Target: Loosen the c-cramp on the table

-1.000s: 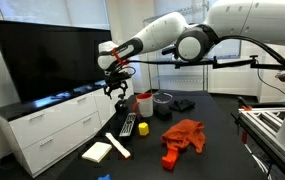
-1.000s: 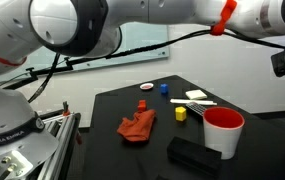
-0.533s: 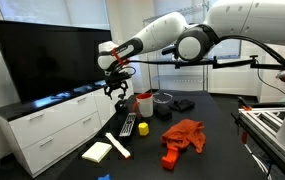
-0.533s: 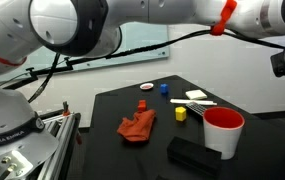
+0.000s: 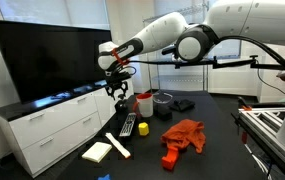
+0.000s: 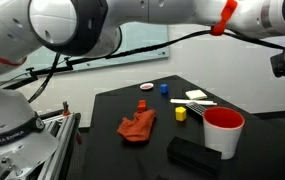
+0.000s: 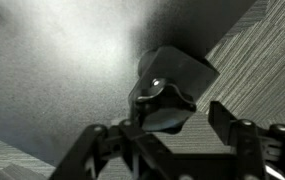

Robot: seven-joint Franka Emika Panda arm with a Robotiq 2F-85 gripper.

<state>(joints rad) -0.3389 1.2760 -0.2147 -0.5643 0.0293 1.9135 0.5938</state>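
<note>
In the wrist view the c-clamp's dark body with its metal wing-shaped screw handle (image 7: 164, 93) sits at the edge of the grey table surface, over striped carpet. My gripper (image 7: 168, 133) is open, its two dark fingers on either side just below the handle and not touching it. In an exterior view the gripper (image 5: 117, 93) hangs over the far left edge of the black table (image 5: 222, 135). The clamp is too small to make out there. In the other exterior view the gripper is out of view.
On the table lie an orange cloth (image 5: 185, 135) (image 6: 137, 126), a white cup with a red inside (image 6: 223, 132), a black box (image 6: 194, 154), a remote (image 5: 129, 125), a white block (image 5: 98, 151) and small coloured blocks (image 6: 181, 114). White cabinets (image 5: 52, 125) stand to the left.
</note>
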